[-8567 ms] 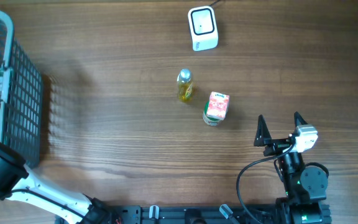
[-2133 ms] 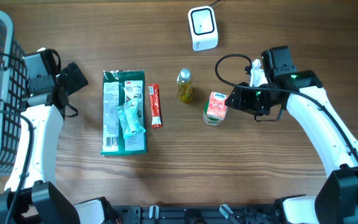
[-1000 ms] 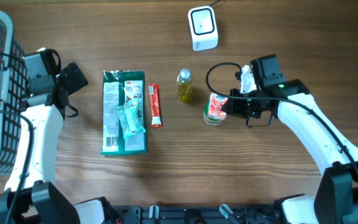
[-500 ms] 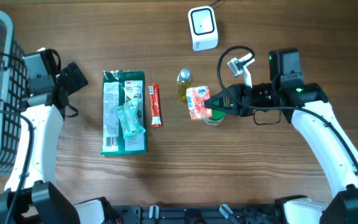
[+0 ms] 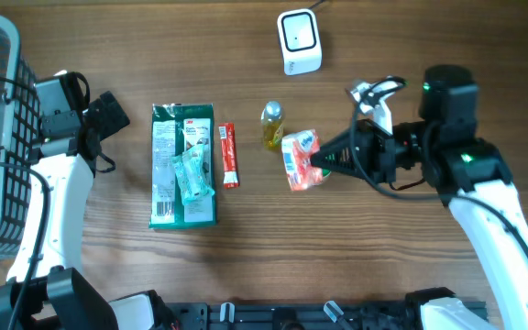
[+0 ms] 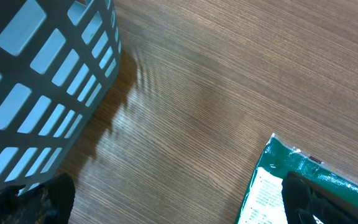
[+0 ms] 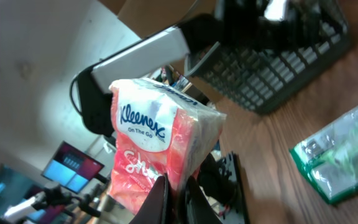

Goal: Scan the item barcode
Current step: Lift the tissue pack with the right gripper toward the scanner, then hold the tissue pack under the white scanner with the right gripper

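Your right tool (image 5: 319, 162) is clamped on the red-and-white soft tissue pack (image 5: 299, 158), raised above the wooden desk (image 5: 411, 55) just beside the small yellow bottle (image 5: 272, 126). Carry it to the white box-shaped scanner (image 5: 299, 41), turning the barcode face toward its window; the barcode itself isn't visible. Your left tool (image 5: 106, 114) stands apart, empty.

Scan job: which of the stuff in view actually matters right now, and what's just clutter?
In the job:
- tissue pack, gripped in the right fingers
- scanner, at the far side of the table

Just lying about:
- green packet
- red stick
- bottle
- basket
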